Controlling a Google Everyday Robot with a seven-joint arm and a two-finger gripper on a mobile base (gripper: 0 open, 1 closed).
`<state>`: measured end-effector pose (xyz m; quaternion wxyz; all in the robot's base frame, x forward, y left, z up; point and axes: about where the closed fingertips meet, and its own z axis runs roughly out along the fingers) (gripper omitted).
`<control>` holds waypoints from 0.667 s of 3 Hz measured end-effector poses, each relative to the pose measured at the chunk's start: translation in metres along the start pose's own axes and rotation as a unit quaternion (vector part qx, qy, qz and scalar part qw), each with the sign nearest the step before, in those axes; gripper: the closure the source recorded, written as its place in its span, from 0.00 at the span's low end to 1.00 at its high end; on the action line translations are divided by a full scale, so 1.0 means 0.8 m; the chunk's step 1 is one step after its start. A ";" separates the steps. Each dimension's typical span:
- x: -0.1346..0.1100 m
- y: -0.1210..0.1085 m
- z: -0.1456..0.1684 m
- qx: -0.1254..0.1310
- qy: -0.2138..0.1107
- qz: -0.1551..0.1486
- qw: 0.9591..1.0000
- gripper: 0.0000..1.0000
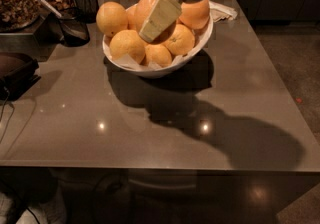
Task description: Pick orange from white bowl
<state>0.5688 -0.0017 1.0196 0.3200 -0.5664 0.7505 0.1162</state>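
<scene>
The white bowl stands at the back middle of the table, lined with crumpled paper and piled with several oranges. A large deep orange fruit lies at the back right of the pile, and another at the back middle. Paler fruits sit at the left and front. My gripper comes down from the top of the camera view, its white body over the bowl's back. Its pale tip holds an orange above the middle of the pile. The orange is lifted.
The bowl stands on a glossy brown table. A black mesh cup and a tray of dark dried goods are at the back left. A dark object lies at the left edge. White paper lies behind the bowl.
</scene>
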 end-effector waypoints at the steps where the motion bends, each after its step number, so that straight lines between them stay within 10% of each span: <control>1: 0.011 0.040 -0.014 0.011 -0.002 0.034 0.999 1.00; 2: 0.013 0.043 -0.012 0.009 0.002 0.033 0.999 1.00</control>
